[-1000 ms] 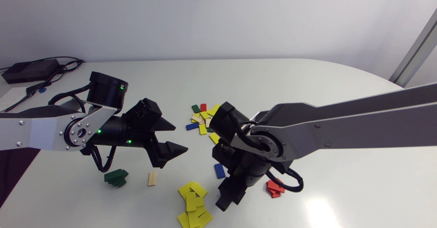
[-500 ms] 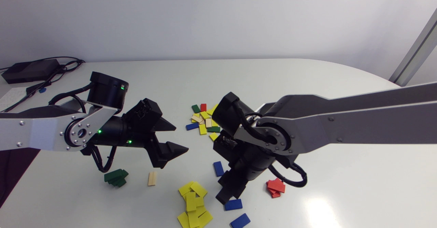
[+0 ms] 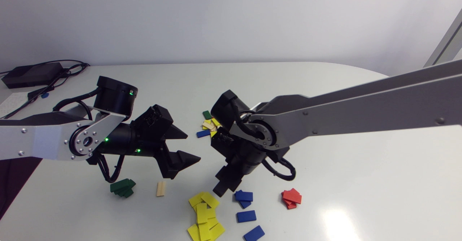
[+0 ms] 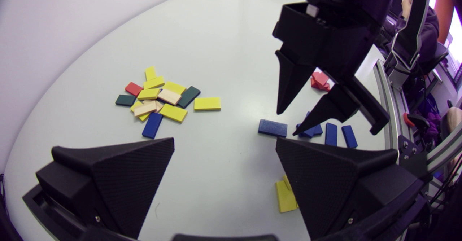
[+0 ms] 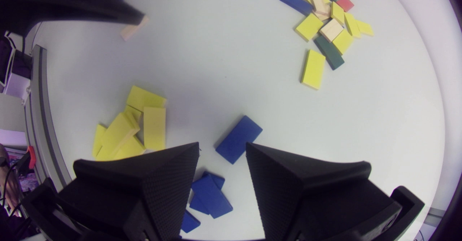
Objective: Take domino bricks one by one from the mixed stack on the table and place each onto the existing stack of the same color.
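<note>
While the matte black wedge-fingered right gripper (image 3: 221,188) hangs spread and empty, flat blue domino bricks (image 3: 243,196) lie at its five o'clock and the mixed coloured brick pile (image 3: 209,127) at twelve. The left gripper (image 3: 191,147) also gapes.

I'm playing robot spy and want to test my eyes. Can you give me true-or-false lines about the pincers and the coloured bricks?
1. The right pincer grips a blue brick. False: it is open and empty, above the blue bricks.
2. The left pincer is open. True.
3. The red stack touches the green stack. False: the yellow pile and the blue bricks lie between them.
4. One pale wooden brick lies alone between the green stack and the yellow pile. True.
</note>
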Motion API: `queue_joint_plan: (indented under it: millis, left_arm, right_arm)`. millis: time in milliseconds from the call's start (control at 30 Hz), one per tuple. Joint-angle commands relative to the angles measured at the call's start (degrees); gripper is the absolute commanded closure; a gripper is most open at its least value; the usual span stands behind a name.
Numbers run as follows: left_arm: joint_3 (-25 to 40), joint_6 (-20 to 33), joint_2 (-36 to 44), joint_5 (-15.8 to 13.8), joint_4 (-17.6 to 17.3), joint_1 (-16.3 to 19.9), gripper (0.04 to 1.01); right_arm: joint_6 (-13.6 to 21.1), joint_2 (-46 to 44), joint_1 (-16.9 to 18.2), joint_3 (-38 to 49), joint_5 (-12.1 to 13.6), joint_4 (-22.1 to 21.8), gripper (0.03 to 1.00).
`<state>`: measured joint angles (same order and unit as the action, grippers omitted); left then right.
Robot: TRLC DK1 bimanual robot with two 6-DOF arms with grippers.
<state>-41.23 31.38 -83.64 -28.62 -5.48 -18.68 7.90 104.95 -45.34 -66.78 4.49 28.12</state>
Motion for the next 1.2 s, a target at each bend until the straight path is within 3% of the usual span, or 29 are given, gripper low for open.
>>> queue_joint_plan:
  millis: [0, 367, 467, 1167]
  left_arm:
    - [0.10, -1.58, 0.49, 0.06, 0.47, -0.40, 0.039]
    - [-0.60, -1.49, 0.32, 0.06, 0.11, -0.04, 0.039]
    - [-0.95, -1.40, -0.21, 0.06, 0.11, 0.13, 0.039]
    - [-0.95, -1.32, -1.27, -0.03, 0.29, 0.22, 0.039]
  right_arm:
    - [1.33, 3.34, 0.52, -3.44, 0.25, 0.53, 0.564]
    - [2.12, 11.68, 3.77, -11.88, 2.72, 5.10, 0.567]
    - [2.21, 12.30, 4.47, -12.23, 3.15, 6.42, 0.623]
    - [2.73, 13.18, 3.42, -11.44, 3.51, 8.53, 0.697]
